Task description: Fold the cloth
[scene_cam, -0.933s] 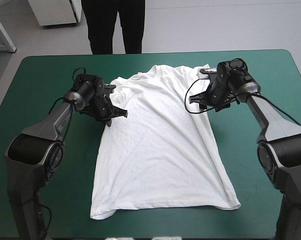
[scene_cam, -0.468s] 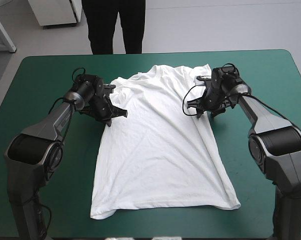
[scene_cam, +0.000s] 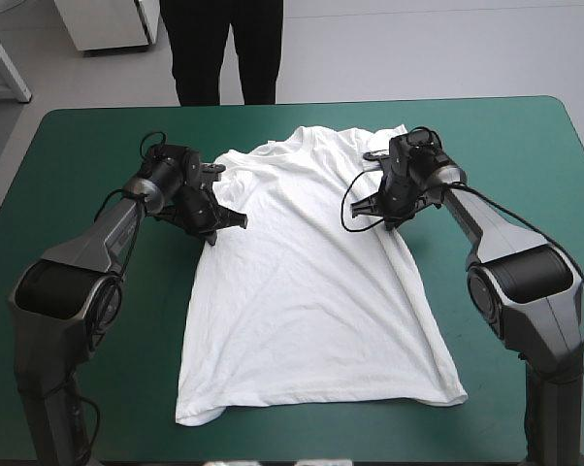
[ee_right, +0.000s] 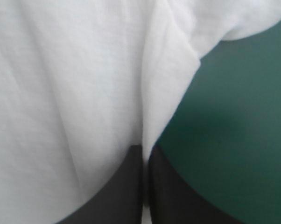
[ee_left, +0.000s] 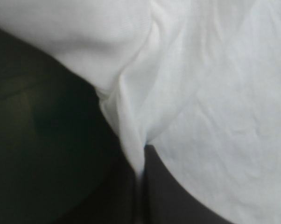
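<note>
I see the T-shirt [scene_cam: 311,282] spread flat on the table [scene_cam: 88,136], on its teal-green cover [scene_cam: 525,136]. The collar end lies toward the far edge and the hem toward the near edge. The cloth sits about midway between the table's left and right edges. Shallow wrinkles run along its length, and the near left hem corner is slightly curled.

1. The left gripper [scene_cam: 222,221] is down at the T-shirt's left side, just below the left sleeve, at the edge of the cloth. In the left wrist view its black fingers [ee_left: 178,200] meet in one pointed arch. A narrow ridge of white cloth rises from between them. I read the fingers as pressed together, pinching the T-shirt. On one side of the ridge the cloth lies flat. On the other side the cover lies in deep shadow, with the sleeve's rounded edge ahead of it.

2. The right gripper [scene_cam: 368,208] is down on the T-shirt's right side, just below the right sleeve, slightly inside the cloth's edge. In the right wrist view its fingers [ee_right: 112,191] also meet at the middle. A raised fold of white cloth runs ahead from their tips. I read the fingers as pressed together, pinching the T-shirt. Flat cloth fills one side of the fold. Bare cover shows on the other side, with the sleeve's edge ahead.

Both arms reach inward from the table's near corners, and the two grippers stand well apart with the chest of the T-shirt between them.
</note>
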`<state>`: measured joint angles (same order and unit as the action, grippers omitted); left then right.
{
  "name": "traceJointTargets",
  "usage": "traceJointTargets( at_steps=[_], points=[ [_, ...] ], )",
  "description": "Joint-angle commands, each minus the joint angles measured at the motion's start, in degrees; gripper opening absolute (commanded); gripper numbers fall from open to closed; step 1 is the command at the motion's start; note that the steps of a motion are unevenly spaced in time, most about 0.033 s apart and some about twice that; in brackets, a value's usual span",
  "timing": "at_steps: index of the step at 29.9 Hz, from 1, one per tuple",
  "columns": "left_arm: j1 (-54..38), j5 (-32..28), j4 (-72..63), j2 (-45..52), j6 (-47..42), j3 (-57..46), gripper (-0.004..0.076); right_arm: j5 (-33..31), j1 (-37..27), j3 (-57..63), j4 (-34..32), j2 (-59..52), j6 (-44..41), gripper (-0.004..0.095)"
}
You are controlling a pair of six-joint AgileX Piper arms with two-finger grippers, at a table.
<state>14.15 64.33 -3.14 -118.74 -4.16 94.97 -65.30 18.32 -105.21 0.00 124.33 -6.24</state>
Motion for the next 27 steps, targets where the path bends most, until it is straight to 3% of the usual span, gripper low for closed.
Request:
traceJointTargets(
  at_steps=[1,8,17,27],
  points=[
    [-0.1,-3.2,-0.5,-0.3,0.3,-0.5,-0.0010,0.1,1.7,1.0,6.6,1.1,0.4,-0.0017],
    [-0.1,-2.5,-0.6,2.8,0.9,-0.3,-0.0010,-0.5,1.7,1.0,3.0,-4.0,-1.0,-0.0017],
    [-0.1,-1.1,-0.6,15.4,1.2,1.1,-0.0010,-1.9,1.2,1.0,-3.4,-16.6,-1.5,-0.0017],
    [-0.1,2.9,-0.6,24.6,2.7,10.9,-0.0010,-2.5,1.2,1.0,-8.3,-30.4,-2.0,-0.0017]
  ],
)
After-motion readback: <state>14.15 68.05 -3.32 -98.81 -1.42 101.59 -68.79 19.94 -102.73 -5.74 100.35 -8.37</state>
